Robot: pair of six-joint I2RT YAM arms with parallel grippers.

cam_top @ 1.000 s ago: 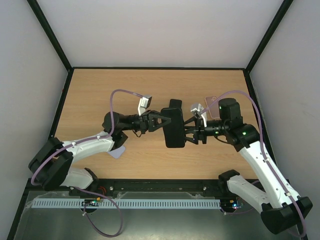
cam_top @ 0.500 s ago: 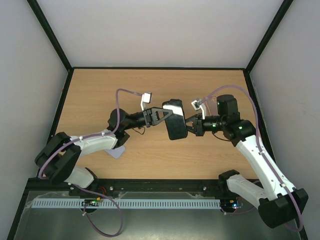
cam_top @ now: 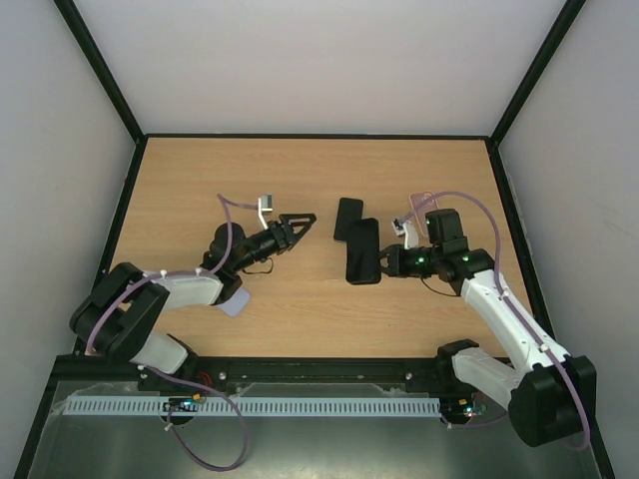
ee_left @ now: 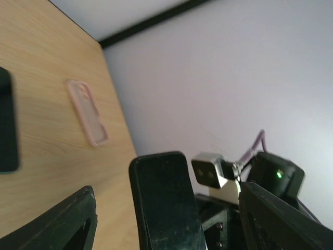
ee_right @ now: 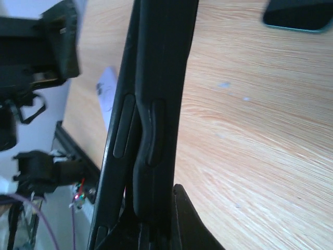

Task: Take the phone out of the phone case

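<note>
Black case (cam_top: pixel 361 249) is pinched edge-on by the right pincer (cam_top: pixel 380 261), with the phone (cam_top: pixel 348 217) seemingly still inside. The left pincer (cam_top: pixel 298 226) gapes wide, empty.

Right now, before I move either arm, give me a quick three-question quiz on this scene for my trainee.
1. True or false: the left gripper is holding something.
2. Which one clamps the black case? A: left gripper. B: right gripper. C: neither.
3. The phone is still in the black case. What colour is the spare case near the table's right edge?
Key: 1 false; 2 B; 3 pink.
</note>
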